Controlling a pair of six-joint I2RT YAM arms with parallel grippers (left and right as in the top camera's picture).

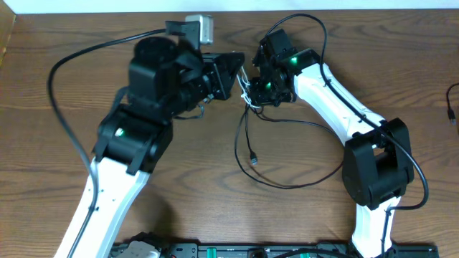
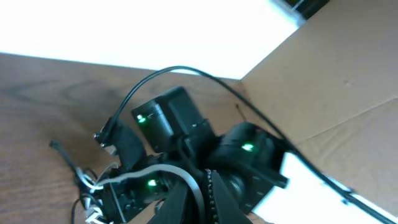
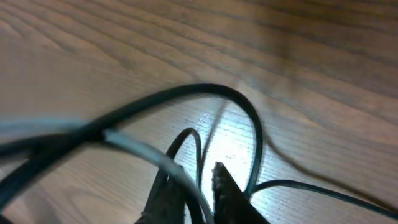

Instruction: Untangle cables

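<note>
Two cables meet in a knot between my wrists. From overhead, the black cable (image 1: 287, 185) is a thin glossy cord that leaves the knot toward 6 o'clock. It runs across the brown wood-grain bench (image 1: 29, 143) to a tiny plug, and a wider loop sweeps out toward 4 o'clock. The light grey cable (image 1: 248, 92) is a short pale squiggle at the knot itself. My left jaws, a black wedge, point toward 3 o'clock and my right jaws toward 9 o'clock, their tips almost meeting. My left arm (image 1: 115, 186) and right arm (image 1: 330, 93) have smooth white shells and matte black joints.

From my left wrist, my left jaws are pressed together at 6 o'clock, and one fingertip (image 2: 217, 196) is ridged along its edge. The light grey cable (image 2: 155, 168) arcs in from 8 o'clock and vanishes between them, so I have it pinched. A flat brown cardboard panel (image 2: 336, 81) fills 3 o'clock.

From my right wrist, my right jaws are closed to a slit at 6 o'clock, with dark pointed fingertips (image 3: 227, 193). The light grey cable (image 3: 140, 149), round and smooth, slants down from 9 o'clock into that slit and is clamped there. The black cable (image 3: 211, 88) arches above, and a narrow loop of it drops in alongside. I cannot tell whether that loop is nipped too.
</note>
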